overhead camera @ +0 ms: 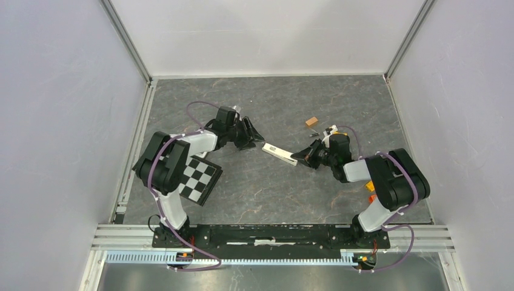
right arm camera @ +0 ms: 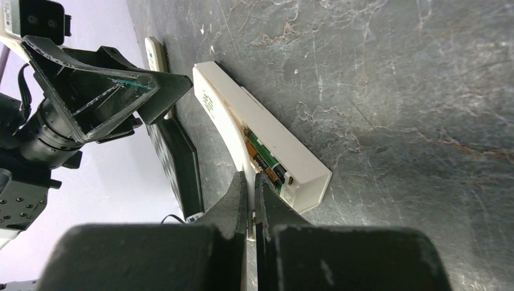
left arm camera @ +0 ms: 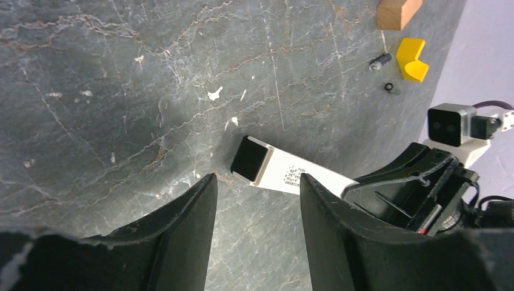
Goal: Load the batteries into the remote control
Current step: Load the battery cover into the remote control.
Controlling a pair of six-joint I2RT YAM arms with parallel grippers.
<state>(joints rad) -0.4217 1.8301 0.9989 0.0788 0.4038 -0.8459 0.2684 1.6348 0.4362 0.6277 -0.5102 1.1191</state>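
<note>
**Q:** What takes up most of the scene?
**A:** A dark grey, stone-veined bench [overhead camera: 267,97]. Two black-and-white robot arms rise from its near edge and bend inward toward its middle. A black-and-white checkerboard plate [overhead camera: 200,176] lies beside the left arm, toward the left edge.

**Q:** Where is the thing being worked on?
**A:** A long, narrow white plastic remote control [overhead camera: 280,154] with a black end cap lies near the middle of the bench, between the two hands. Its long axis runs on a slant. The black end points toward the far left corner and the left hand, the other end toward the near right corner.

**Q:** Which hand is nearer?
**A:** The right hand [right arm camera: 250,177]. It reaches in low, fingers pressed together, and appears to pinch the remote control's battery cover, lifted off the open battery recess. The left hand [left arm camera: 257,180] holds nothing. Its fingers stand apart, angled down at the black end, which sits just ahead of the gap, untouched.

**Q:** And the batteries?
**A:** Slim green-and-orange batteries [right arm camera: 265,160] lie in the recess, along the long axis. It looks filled. Tiny dark loose batteries [left arm camera: 380,60] rest toward the far right corner, beside a yellow curved plastic piece [left arm camera: 412,59] and a brown wooden block [left arm camera: 397,12]. Any left-hand approach would likely follow that slant.
</note>
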